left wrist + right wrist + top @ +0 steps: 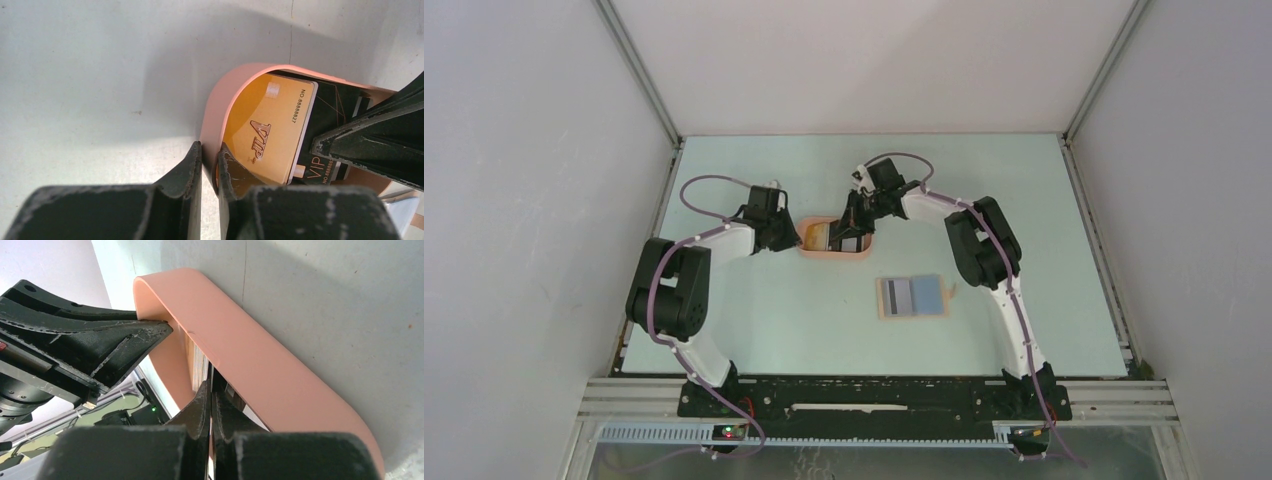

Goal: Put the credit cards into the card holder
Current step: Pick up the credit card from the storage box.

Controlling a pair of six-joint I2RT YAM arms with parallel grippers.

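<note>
A peach oval tray (834, 252) holds a yellow-orange credit card (270, 130) lying partly over a black one (332, 107). My left gripper (210, 150) is shut on the tray's end wall (220, 100), one finger outside and one inside. My right gripper (210, 385) reaches into the tray (260, 360) from the far side. Its jaws are pressed together on the thin edge of a credit card whose colour I cannot make out. The tan card holder (882, 298) lies open nearer the arms, with a grey-striped card (898, 295) and a blue card (929, 295) on it.
The two grippers meet at the tray, close to each other, with the left gripper's fingers (150, 327) right beside the right one. White walls enclose the pale green table (754, 320) on three sides.
</note>
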